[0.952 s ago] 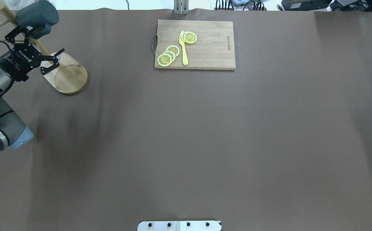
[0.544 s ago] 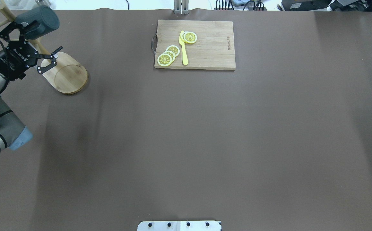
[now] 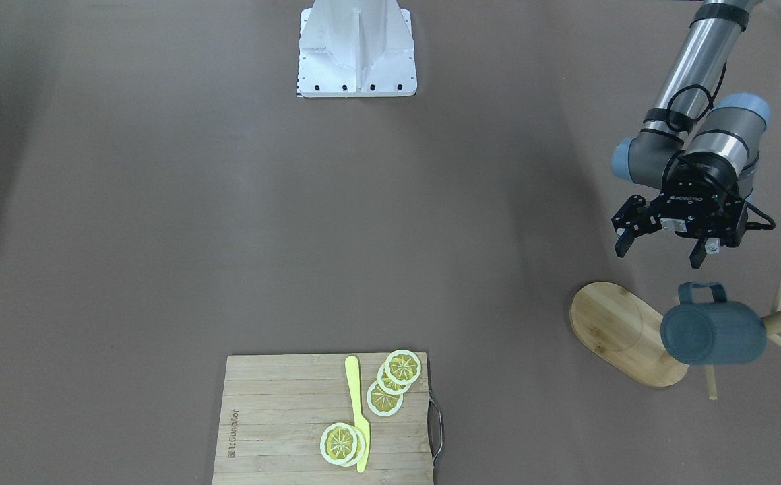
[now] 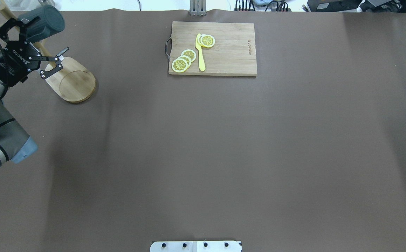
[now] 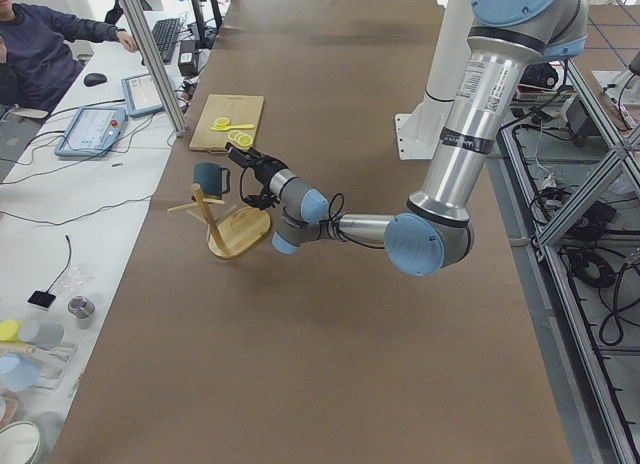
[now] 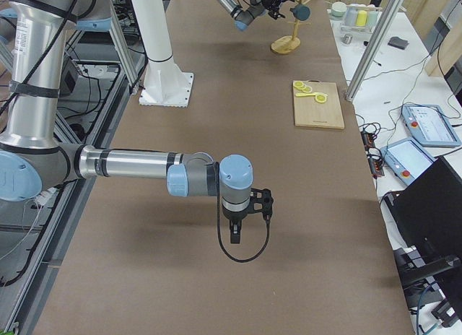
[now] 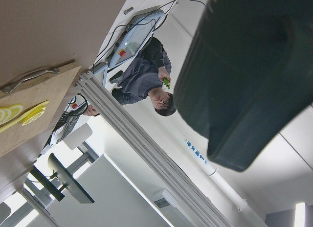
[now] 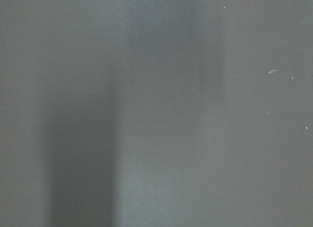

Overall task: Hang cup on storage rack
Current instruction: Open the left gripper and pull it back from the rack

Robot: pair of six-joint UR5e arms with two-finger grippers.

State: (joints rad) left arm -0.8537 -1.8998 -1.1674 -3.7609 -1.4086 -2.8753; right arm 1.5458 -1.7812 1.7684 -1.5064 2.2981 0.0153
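The dark blue-grey cup (image 3: pixel 713 333) hangs with its mouth over a peg of the bamboo storage rack (image 3: pixel 619 330), tipped on its side above the oval base. From overhead, the cup (image 4: pixel 43 21) sits at the far left corner over the storage rack (image 4: pixel 73 82). My left gripper (image 3: pixel 661 256) is open and empty, a short way from the cup on the robot's side, touching nothing. The left wrist view shows the cup (image 7: pixel 249 75) close and dark. My right gripper (image 6: pixel 250 219) appears only in the exterior right view, low over bare table, and I cannot tell whether it is open or closed.
A rectangular cutting board (image 4: pixel 212 49) with lemon slices and a yellow knife lies at the far middle. The white robot base (image 3: pixel 356 47) stands at the near edge. A seated person (image 5: pixel 50 44) is beyond the table's far side.
My open left gripper has drawn back from the cup, leftward in the overhead view. The cup stays hanging on the rack's peg.
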